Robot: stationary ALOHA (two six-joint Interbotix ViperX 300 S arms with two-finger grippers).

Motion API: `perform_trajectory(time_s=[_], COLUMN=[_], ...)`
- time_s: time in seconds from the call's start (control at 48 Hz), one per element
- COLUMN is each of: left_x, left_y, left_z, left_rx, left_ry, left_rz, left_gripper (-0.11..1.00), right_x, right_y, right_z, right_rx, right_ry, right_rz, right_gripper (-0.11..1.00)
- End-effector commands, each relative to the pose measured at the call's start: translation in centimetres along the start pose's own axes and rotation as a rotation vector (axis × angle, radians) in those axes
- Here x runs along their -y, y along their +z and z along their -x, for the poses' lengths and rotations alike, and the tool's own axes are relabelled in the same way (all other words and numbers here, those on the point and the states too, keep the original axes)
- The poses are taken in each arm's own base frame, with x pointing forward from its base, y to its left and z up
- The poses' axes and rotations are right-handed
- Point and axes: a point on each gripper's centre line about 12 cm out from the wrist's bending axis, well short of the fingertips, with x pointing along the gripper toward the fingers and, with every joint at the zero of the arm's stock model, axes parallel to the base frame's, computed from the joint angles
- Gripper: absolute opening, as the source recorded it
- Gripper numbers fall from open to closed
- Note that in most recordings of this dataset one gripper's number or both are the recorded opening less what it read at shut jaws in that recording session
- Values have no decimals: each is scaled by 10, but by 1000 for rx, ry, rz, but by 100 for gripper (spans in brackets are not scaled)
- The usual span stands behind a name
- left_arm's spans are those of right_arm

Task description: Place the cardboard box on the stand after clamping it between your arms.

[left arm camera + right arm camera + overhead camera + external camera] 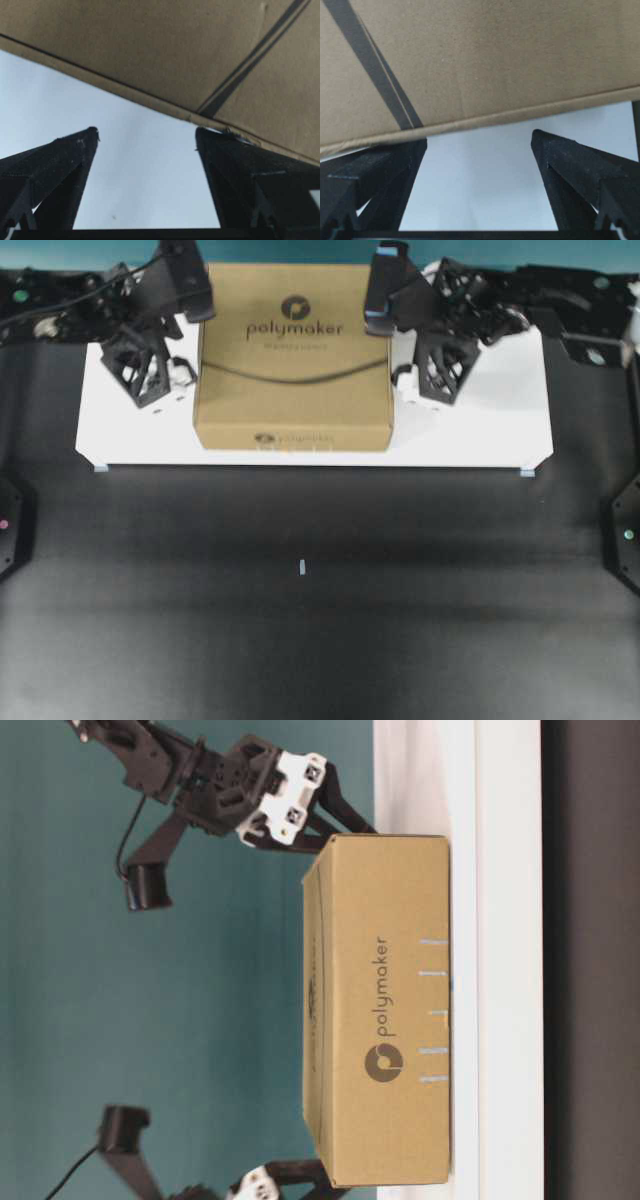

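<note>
**A:** One cardboard box (293,360), printed "polymaker", sits flat on the white stand (480,430), with two black arms flanking it. How much stand shows around the box?

**B:** Wide bare strips of white to the box's left and right, each partly taken up by an arm. The box's near edge lies just inside the stand's near edge; only a thin white line shows in front. Its far edge reaches the stand's back, against the teal wall.

**A:** And the claws?

**B:** The left gripper (147,132) has its fingers spread wide, nothing between them but white stand. In its wrist view one fingertip (210,137) sits right at the box's lower edge; whether it touches, I cannot tell. The other stands apart from the box.

**A:** The right one?

**B:** Same picture. The right gripper (480,140) is spread wide and grasps nothing. One finger (410,150) tucks under the box's edge in its wrist view, the other (545,142) stands clear below it.

**A:** From above?

**B:** Each arm sits beside the box's far corners, left and right. The flat pad on the right of the box is blue-tipped (378,312).

**A:** Room beyond the stand?

**B:** A broad black tabletop (300,620) stretches in front of the box, with one small pale mark (301,567) on it. Two bluish feet (526,473) show at the stand's front corners
</note>
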Motion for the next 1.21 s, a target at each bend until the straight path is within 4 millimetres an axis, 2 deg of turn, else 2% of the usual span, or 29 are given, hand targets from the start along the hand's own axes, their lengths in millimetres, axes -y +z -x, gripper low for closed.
perform_trajectory(time_s=[0.0, 0.167, 0.417, 0.521, 0.729, 0.98, 1.188], left_x=[0, 0, 5, 15, 35, 52, 67], left_y=[6, -2, -14, -22, -42, -55, -65], left_z=[20, 45, 100, 127, 161, 187, 194], left_rx=[61, 108, 225, 310, 438, 554, 630], left_ry=[7, 16, 24, 10, -51, -126, -209], left_rz=[0, 2, 9, -15, -77, -133, -186], left_gripper=[77, 77, 77, 77, 77, 77, 76], right_x=[-9, -16, -37, -47, -72, -105, -126], right_y=[5, -2, -11, -20, -33, -40, -63], right_z=[18, 44, 91, 104, 130, 168, 185], right_rx=[50, 90, 204, 252, 400, 621, 727], right_ry=[0, -4, 9, 22, 74, 173, 255], right_rz=[9, 3, -55, -97, -158, -106, -53], right_gripper=[81, 81, 81, 81, 81, 81, 81])
